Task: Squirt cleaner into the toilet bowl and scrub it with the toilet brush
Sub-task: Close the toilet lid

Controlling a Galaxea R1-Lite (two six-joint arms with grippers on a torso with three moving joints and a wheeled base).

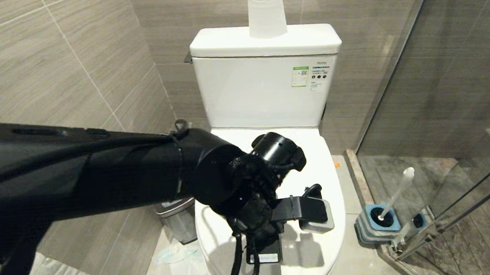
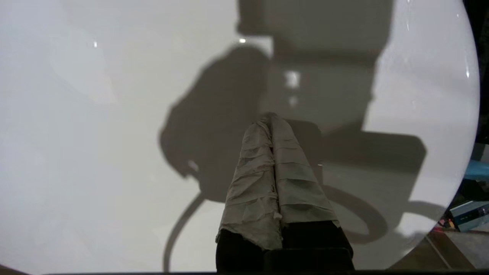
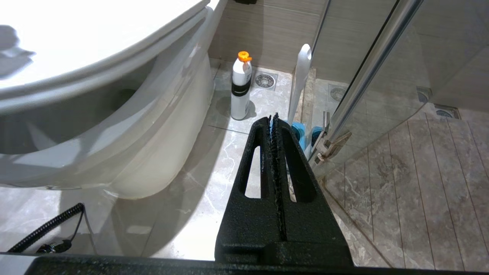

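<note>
The glossy white ceramic toilet bowl [image 1: 317, 171] has its lid down; the left gripper [image 2: 272, 122] – tape-wrapped jaws pressed together, empty – hovers over it; the slim whitish-grey toilet brush [image 1: 400, 191] stands in its blue-topped holder [image 1: 376, 225] beside the glass door; the right gripper [image 3: 273, 121] hangs shut, empty, near the floor.

A paper roll [image 1: 266, 14] stands on the toilet tank [image 1: 267, 87]; the toilet brush [image 1: 396, 195] sits in its holder [image 1: 376, 223] right of the toilet bowl [image 1: 332, 244], a waste bin [image 1: 177, 221] left, apparently against the wall.

Paper roll [image 1: 266, 14] upright on top, steel bin [image 1: 177, 219] by the tiled wall [image 1: 46, 61], orange-capped white bottle [image 3: 241, 87] on the floor near a drain [image 3: 265, 80], glass door [image 1: 454, 73] alongside.
</note>
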